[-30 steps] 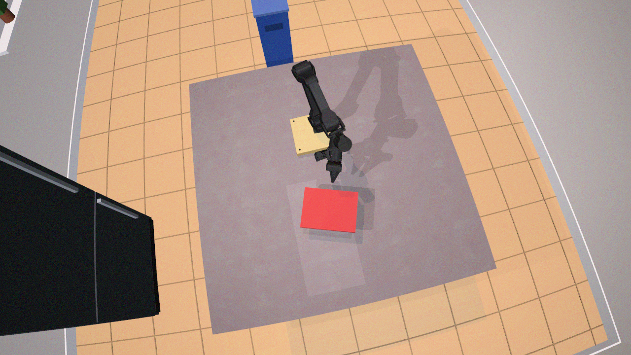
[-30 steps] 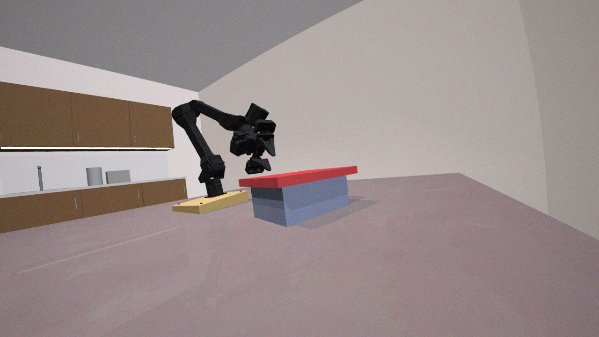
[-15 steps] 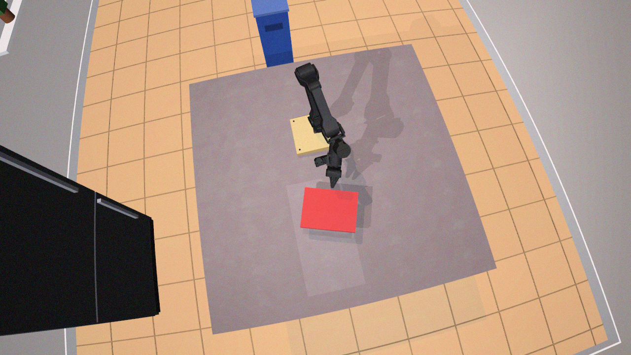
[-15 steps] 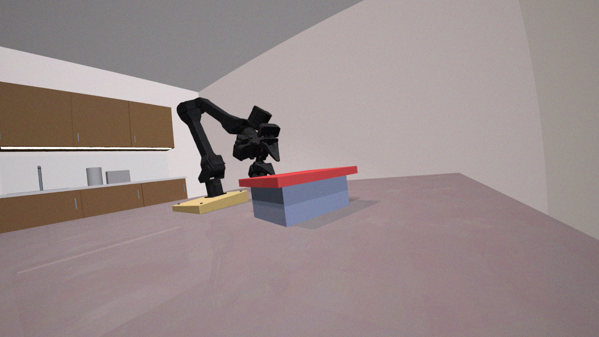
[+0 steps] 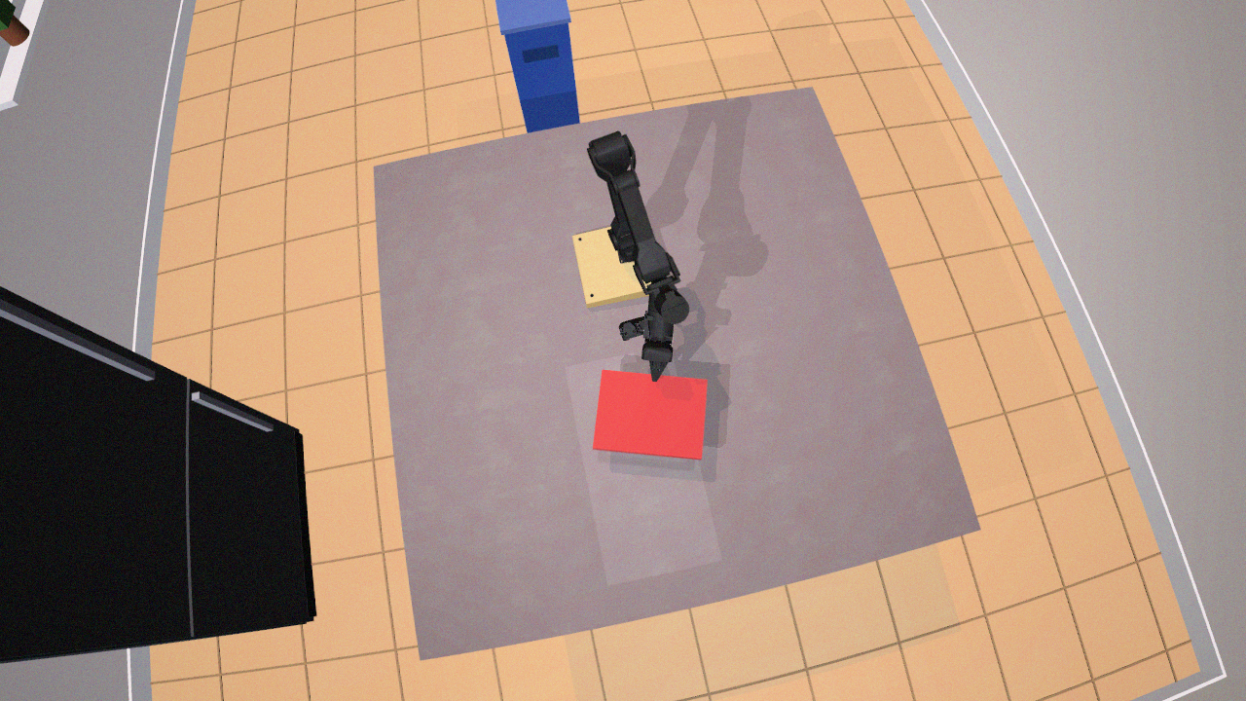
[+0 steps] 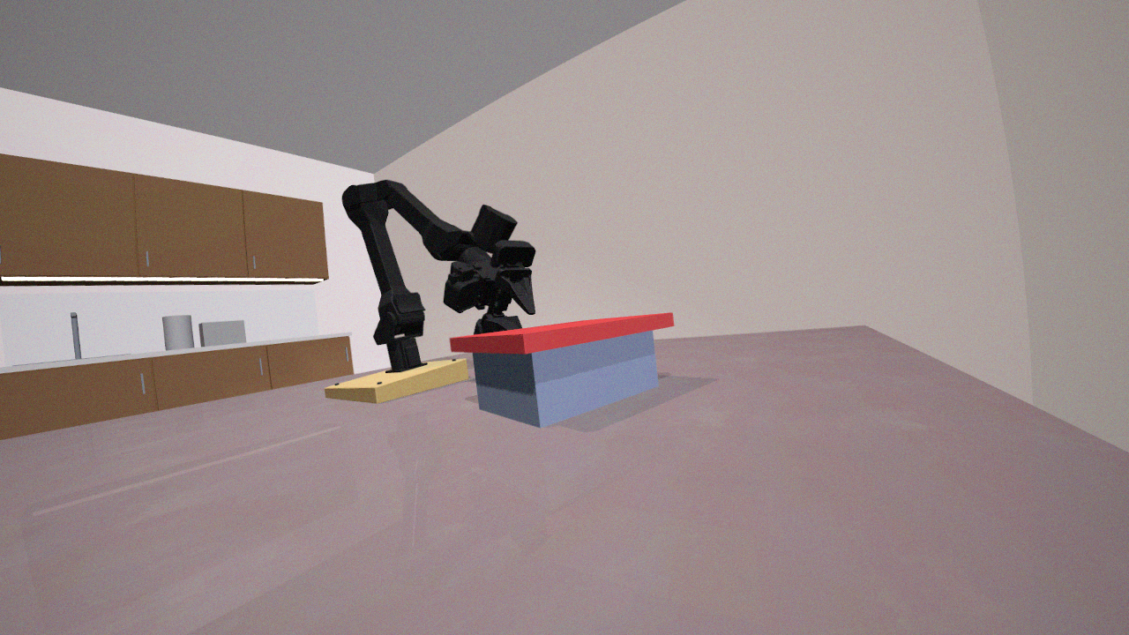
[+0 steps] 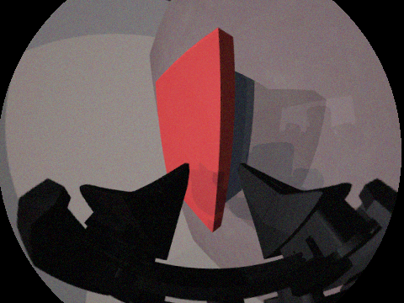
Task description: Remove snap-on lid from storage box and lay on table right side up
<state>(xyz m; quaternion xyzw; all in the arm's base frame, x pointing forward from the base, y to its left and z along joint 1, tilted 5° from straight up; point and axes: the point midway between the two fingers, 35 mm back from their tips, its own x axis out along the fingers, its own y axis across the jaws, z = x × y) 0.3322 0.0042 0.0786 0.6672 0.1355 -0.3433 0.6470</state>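
- In the exterior view, the lower finger of the end effector was partly hidden behind the lid, its tip out of sight.
- From above, only one finger could be made out, and the lid covered the storage box.
- The wrist view was cut off by a round black border; only a narrow dark strip of the box showed past the lid's edge.
- Whether a fingertip touched the lid was not clear from any view.
- The lid lay just ahead of the end effector, its nearest long edge at the fingertips and the rest reaching away from the arm.
- In the wrist view, part of the lid appeared in the gap between the fingers.
- The end effector stood partway spread, one finger above the other, pinching nothing.
- The lid was on top of the box, which stood on the table, ahead of and below the upper finger.
- The lid was a flat, plain red rectangle with a shallow rim, overhanging the blue-grey box.
- Behind the end effector, the arm's yellow base plate rested on the table.
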